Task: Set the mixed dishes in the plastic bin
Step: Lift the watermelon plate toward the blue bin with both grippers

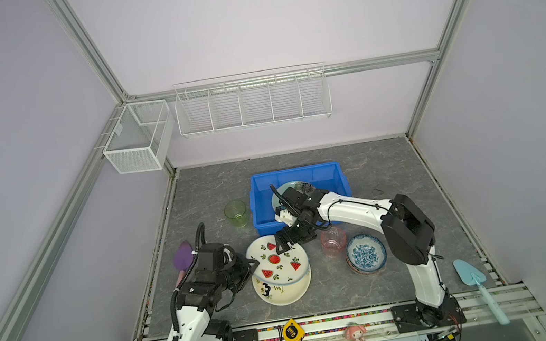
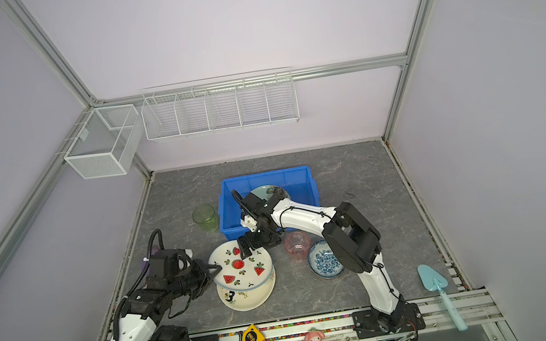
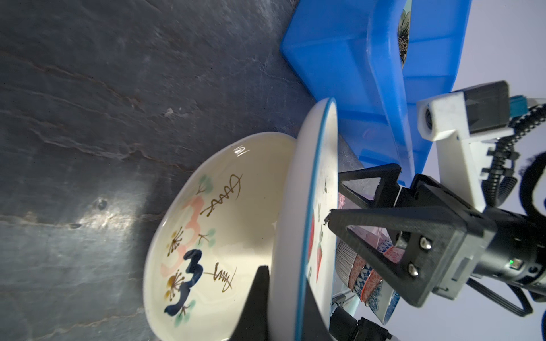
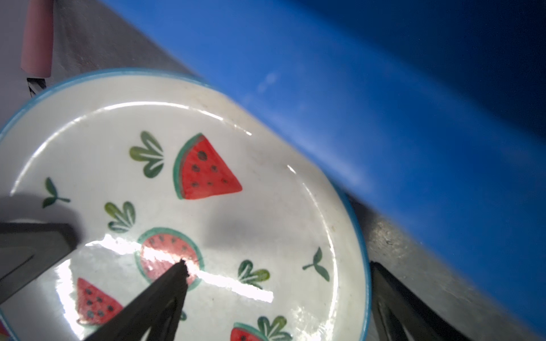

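Note:
My left gripper (image 1: 254,264) (image 3: 283,283) is shut on the near-left rim of the watermelon-print plate (image 1: 277,263) (image 4: 206,206). That plate is tilted up off the cream plate marked "3" (image 1: 283,291) (image 3: 221,236) beneath it. At the plate's far rim my right gripper (image 1: 287,245) (image 4: 277,264) stands open. One finger is over the plate's face and the other is outside the rim. Just behind sits the blue plastic bin (image 1: 295,172) (image 4: 384,118), holding a pale green plate (image 1: 285,189). A green cup (image 1: 236,213), a pink cup (image 1: 333,241) and stacked blue-patterned bowls (image 1: 366,252) rest on the table.
A purple spatula (image 1: 182,256) lies behind the left arm. A light-blue spatula (image 1: 471,276) lies at the front right. White wire baskets (image 1: 253,103) hang on the back wall. A yellow tape measure (image 1: 291,332) and a small doll (image 1: 355,333) sit on the front rail.

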